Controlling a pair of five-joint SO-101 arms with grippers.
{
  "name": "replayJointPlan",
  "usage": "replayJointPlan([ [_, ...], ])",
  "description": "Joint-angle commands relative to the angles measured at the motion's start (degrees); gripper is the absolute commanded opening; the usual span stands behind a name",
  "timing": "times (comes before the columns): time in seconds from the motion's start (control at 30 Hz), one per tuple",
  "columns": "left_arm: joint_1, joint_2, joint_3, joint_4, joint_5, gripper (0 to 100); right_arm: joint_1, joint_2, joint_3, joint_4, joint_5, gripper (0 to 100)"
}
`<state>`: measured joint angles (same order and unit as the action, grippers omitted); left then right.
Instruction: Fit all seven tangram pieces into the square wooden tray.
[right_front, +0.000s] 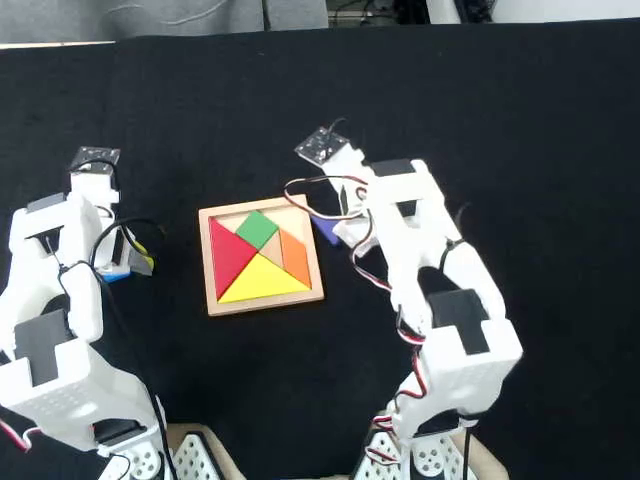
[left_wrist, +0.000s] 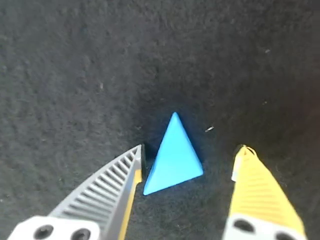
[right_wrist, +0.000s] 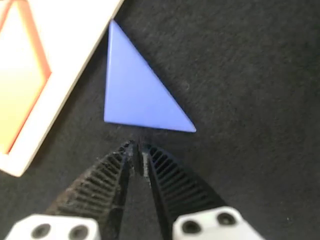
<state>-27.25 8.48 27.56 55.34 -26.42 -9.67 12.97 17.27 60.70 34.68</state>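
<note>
My left gripper (left_wrist: 191, 148) is spread around the light-blue triangle (left_wrist: 172, 155); my right gripper (right_wrist: 136, 146), pressed together, sits just beside the periwinkle triangle (right_wrist: 135, 95).

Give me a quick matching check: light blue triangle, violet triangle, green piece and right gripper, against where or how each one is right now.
Things:
1. light blue triangle
2. violet triangle
3. green piece
4. right gripper

Place or state:
A. inside the tray
B. shut, holding nothing
C. between the left gripper's open fingers
D. on the table beside the tray's outer edge

Pairs: 1-C, 2-D, 3-A, 4-B.
</note>
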Motion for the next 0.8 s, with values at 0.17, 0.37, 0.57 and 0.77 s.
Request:
replayJointPlan([
  [0.17,-2.68,-0.7,-2.86,3.96,-10.73,29,0.44,-1.63,-3.12,1.49,-3.43,1.1],
  [0.37,-4.35,-0.35,-5.14,3.87,-14.33,28,0.35,0.22,-3.38,1.05,-3.43,1.1],
  [0.57,-1.19,-0.35,-4.97,3.87,-14.24,28,0.35,0.57,-3.21,1.05,-3.43,1.1],
  [0.77,0.22,-0.26,-4.7,-0.18,-14.07,28,0.7,0.57,-3.21,0.97,-3.43,1.1],
])
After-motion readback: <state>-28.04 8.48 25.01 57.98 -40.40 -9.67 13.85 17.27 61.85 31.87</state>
